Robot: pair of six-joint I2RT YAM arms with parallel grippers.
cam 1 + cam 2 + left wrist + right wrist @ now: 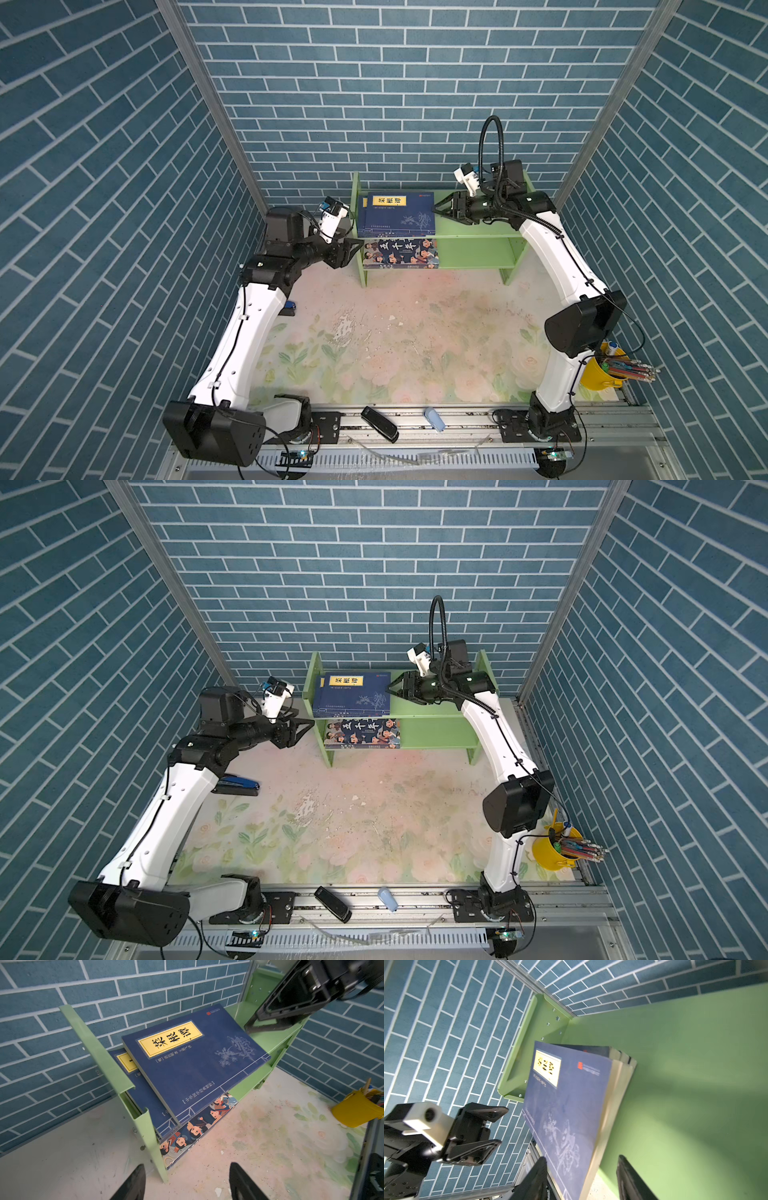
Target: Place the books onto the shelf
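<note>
So, in both top views: navy books (pixel 399 212) lie flat on the shelf (pixel 478 230) top tier, cartoon book (pixel 401 253) below. Left wrist view: left gripper (pixel 187 1165) spread, empty, moving beside the shelf. Right wrist view: right gripper (pixel 581 1157) open astride their edge, likely squaring them.

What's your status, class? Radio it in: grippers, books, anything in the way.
Left gripper open, beside shelf end. Right gripper open, at navy books' edge, top tier. Cartoon book on lower tier. Nothing blocking.
</note>
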